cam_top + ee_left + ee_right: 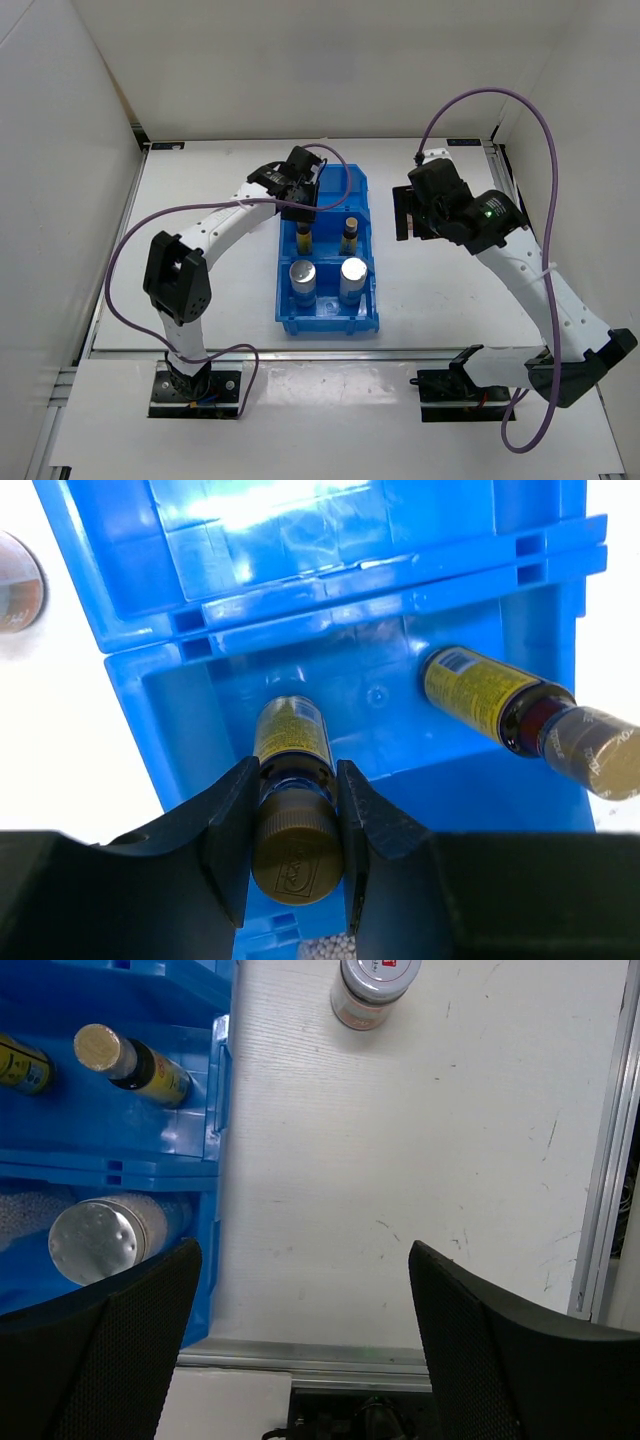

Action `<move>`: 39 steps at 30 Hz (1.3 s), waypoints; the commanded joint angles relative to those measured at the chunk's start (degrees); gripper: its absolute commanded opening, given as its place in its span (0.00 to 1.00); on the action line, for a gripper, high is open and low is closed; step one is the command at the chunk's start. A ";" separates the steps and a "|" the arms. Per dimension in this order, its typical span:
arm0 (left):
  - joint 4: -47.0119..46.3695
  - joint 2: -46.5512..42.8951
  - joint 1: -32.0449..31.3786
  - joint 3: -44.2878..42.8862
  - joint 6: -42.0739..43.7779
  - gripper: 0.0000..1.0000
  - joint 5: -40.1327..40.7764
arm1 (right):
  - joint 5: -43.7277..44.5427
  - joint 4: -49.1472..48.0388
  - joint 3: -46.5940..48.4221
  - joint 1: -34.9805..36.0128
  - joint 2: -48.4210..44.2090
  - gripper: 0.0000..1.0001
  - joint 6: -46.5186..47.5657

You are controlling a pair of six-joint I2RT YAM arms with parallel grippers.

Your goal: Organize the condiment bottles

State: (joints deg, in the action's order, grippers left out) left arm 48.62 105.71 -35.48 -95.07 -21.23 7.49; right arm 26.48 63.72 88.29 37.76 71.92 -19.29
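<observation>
My left gripper (297, 777) is opening around the neck of a slim brown bottle with a yellow label (292, 742), which stands in the middle compartment of the blue bin (350, 545). The second brown bottle (490, 695) stands to its right in that compartment. In the top view the left gripper (301, 210) is over the bin's left side. Two silver-topped cylinders (303, 279) (353, 276) stand in the near compartment. My right gripper (302, 1260) is open and empty over bare table right of the bin. One white-lidded jar (372, 985) stands on the table beyond it.
The bin (328, 318) sits mid-table; its far compartment looks empty in the left wrist view. A round lid (15, 595) shows on the table left of the bin. The right arm (470, 215) hides the table under it. A metal rail (600, 1160) edges the table.
</observation>
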 commanded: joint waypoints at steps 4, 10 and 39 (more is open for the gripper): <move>-2.39 -0.24 -0.81 -0.47 -0.74 0.61 2.97 | 2.34 0.00 0.04 -0.14 -1.34 0.89 -0.22; -2.39 -0.77 -0.81 -1.52 -0.74 0.82 2.97 | 2.35 0.52 0.82 -1.89 0.41 0.91 -0.75; 12.90 -15.96 2.17 0.93 -0.04 0.88 -2.64 | -12.33 -4.05 0.31 -13.59 5.86 0.97 0.83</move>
State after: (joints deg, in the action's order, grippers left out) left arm 60.42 94.67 -33.91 -96.14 -20.27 8.38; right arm 14.85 61.04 89.52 24.40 79.85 -19.00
